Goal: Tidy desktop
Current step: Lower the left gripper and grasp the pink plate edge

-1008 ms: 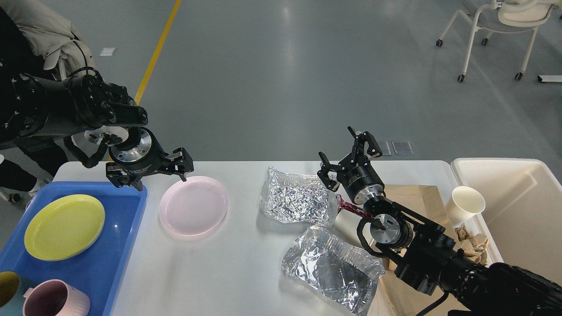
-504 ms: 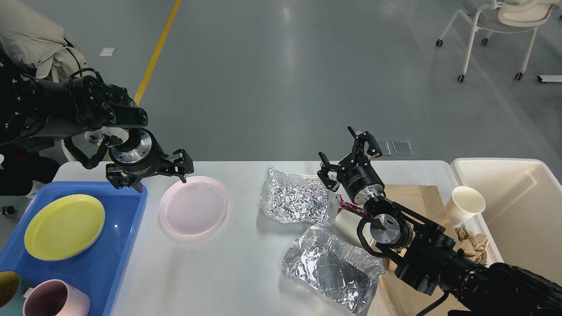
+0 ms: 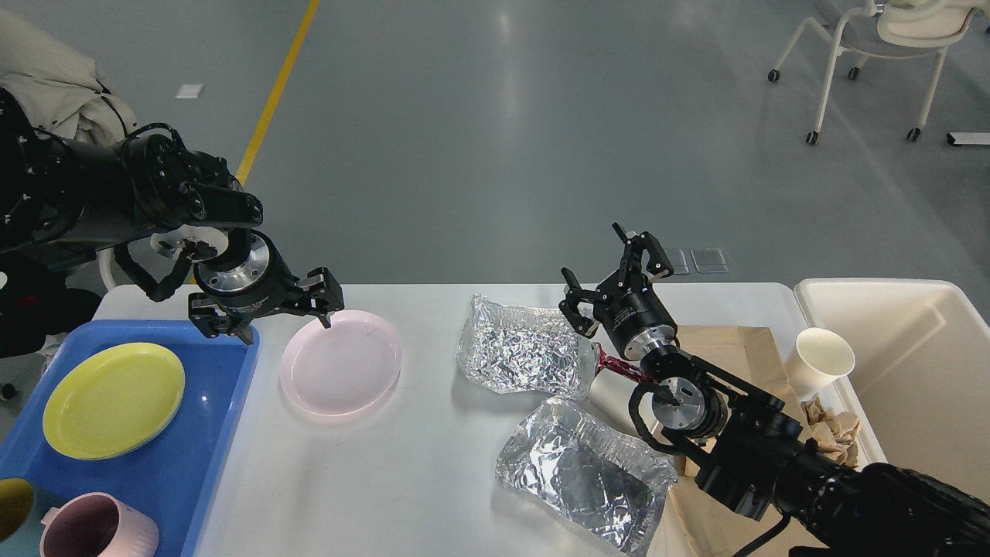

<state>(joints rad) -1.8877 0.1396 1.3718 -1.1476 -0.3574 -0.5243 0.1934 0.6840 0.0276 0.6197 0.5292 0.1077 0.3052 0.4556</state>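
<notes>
The white desktop (image 3: pixel 402 472) fills the lower view. A pink plate (image 3: pixel 341 372) lies on it left of centre. My left gripper (image 3: pixel 267 319) is open and hangs over the plate's far left edge and the tray's corner, empty. Two crumpled foil sheets lie at centre, one further back (image 3: pixel 522 354) and one nearer (image 3: pixel 584 470). My right gripper (image 3: pixel 615 278) is open, pointing up and away behind the far foil, empty.
A blue tray (image 3: pixel 224 433) at the left holds a yellow plate (image 3: pixel 113 399), a pink mug (image 3: pixel 97 530) and a teal cup (image 3: pixel 14 507). A cream bin (image 3: pixel 920 363) stands at right, with a paper cup (image 3: pixel 820 360), brown paper (image 3: pixel 735 348) and crumpled paper (image 3: pixel 831 432) beside it.
My left gripper has shifted slightly toward the pink plate's far left edge. The right arm has not moved.
</notes>
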